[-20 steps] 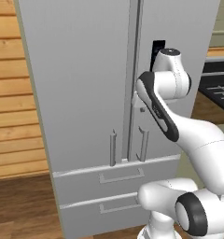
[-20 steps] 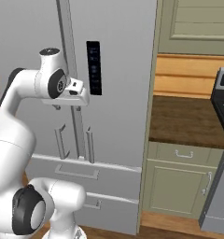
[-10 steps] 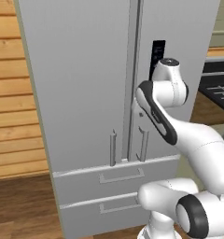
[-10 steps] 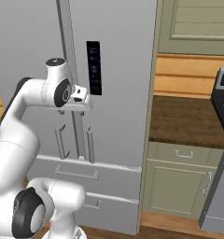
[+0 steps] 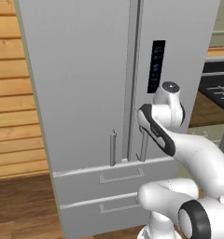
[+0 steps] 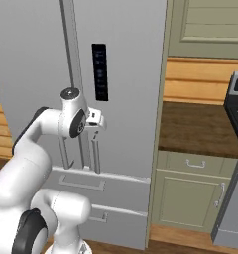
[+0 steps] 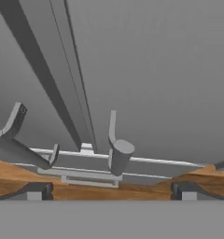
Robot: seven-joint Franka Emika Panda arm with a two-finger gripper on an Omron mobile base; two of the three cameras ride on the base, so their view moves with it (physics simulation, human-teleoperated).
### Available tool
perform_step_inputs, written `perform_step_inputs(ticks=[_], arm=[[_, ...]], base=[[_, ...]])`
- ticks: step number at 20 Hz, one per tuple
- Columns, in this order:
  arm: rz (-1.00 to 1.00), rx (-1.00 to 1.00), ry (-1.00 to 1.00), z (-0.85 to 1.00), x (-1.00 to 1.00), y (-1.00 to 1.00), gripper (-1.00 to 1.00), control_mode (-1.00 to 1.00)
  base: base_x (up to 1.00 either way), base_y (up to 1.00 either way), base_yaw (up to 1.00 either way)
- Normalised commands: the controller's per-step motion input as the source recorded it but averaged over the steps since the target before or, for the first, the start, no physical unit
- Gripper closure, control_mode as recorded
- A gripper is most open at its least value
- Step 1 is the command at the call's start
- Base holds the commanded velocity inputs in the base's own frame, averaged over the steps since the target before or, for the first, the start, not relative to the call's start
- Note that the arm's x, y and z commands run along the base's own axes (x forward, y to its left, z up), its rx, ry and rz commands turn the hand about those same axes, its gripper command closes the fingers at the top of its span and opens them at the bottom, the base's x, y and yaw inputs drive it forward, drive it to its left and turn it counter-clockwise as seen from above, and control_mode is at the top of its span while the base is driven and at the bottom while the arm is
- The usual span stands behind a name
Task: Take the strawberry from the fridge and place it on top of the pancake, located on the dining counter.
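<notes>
hand view | pincer (image 7: 111, 192) wide open, empty | facing fridge (image 7: 156, 70) handle (image 7: 115, 149)

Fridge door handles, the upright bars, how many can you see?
2. One handle sits on the left door of the fridge, the other on the right door, both beside the centre seam. The arm partly hides the right one in the left base view.

Brown worktop (image 6: 200, 126) over green cabinets (image 6: 190, 196), beside fridge (image 6: 126, 74); wood floor (image 5: 20, 205) under fridge.
</notes>
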Motion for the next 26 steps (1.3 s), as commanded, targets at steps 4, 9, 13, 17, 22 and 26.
perform_step_inputs(ticks=[4,9,13,17,22,26], arm=[[0.00,0.00,-0.05,-0.65,0.27,-0.05,-1.00,-1.00],[0.00,0.00,-0.02,-0.36,0.22,-0.04,-1.00,-1.00],[0.00,0.00,-0.01,-0.17,0.31,-0.11,-1.00,-1.00],[0.00,0.00,0.00,-0.25,0.33,-0.01,-1.00,-1.00],[0.00,0.00,0.00,-0.24,0.32,0.00,-1.00,-1.00],[0.00,0.00,0.00,-0.24,0.30,0.00,-1.00,-1.00]], base=[[0.00,0.00,0.00],[0.00,0.00,0.00],[0.00,0.00,0.00],[0.00,0.00,0.00],[0.00,0.00,0.00],[0.00,0.00,0.00]])
